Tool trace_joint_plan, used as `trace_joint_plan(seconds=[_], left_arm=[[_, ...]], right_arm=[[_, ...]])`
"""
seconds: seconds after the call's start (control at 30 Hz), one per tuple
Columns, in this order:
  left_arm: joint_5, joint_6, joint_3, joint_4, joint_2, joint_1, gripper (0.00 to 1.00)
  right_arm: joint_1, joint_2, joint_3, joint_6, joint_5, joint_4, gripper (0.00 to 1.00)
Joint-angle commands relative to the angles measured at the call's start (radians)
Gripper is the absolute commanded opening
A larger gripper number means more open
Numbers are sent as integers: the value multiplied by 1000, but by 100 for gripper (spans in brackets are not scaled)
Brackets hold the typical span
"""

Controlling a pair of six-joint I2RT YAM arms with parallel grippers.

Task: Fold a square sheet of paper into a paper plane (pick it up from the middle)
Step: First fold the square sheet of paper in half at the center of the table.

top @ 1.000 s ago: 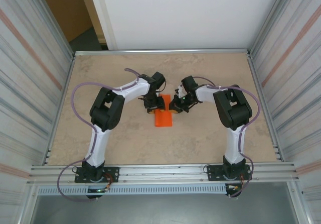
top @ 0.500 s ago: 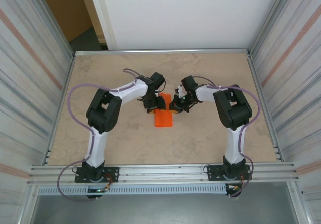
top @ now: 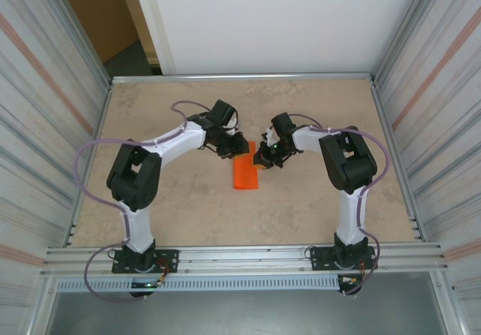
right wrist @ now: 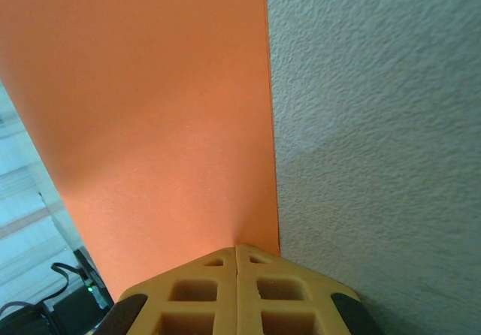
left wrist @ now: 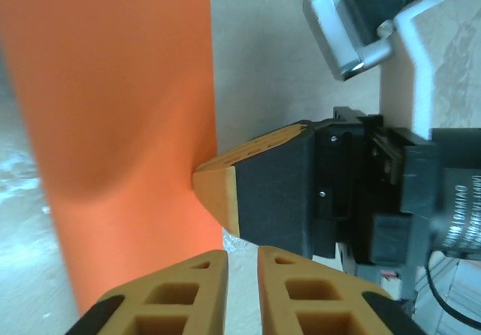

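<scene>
Paper: the orange paper [top: 245, 174] lies on the bench [top: 323, 117] as a long narrow strip. Its far end is between the two claws, and the rest runs away from both toward the arm bases.
Left claw: the left claw [top: 238, 148] sits at the paper's far end, on its left side. The fingers are nearly together with a thin slit between them. We cannot tell if any paper is nipped.
Right claw: the right claw [top: 261, 157] is closed with fingers flush, tip down on the paper's right edge, just across from the left claw.
Top view adds: we get both arms reaching in from either side, plus the paper's full length. The fingertips are too small to read there.
Left wrist adds: we see the slit between its own fingers [left wrist: 207, 264], with bench showing through. The paper lies just to one side of the slit, and one finger stands in front of its edge. The right claw's tip touches that edge just ahead of the left claw, with a shallow shaded dent beside it.
Right wrist adds: we see its fingers [right wrist: 203, 290] meeting in a tight seam. The paper spreads ahead of the tip and to one side, with bare bench on the other.
</scene>
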Motion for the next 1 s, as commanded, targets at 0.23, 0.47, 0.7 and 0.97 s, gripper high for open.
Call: trace_joint_plan(seconds=[0.23,0.47,0.7,0.97], left_arm=[[72,43,29,-38,116,-16,5],[71,55,32,-38,155,1,2],[104,100,-15,-17,165,42,1],[138,138,-119,35,155,89,1]], right_arm=[[-5,139,-52,-19,245,-145,0],[-6,146,-51,-19,252,-156,1],[-15,151,-50,-28,272,-185,1],[-15,169,-47,-32,312,-229,1]])
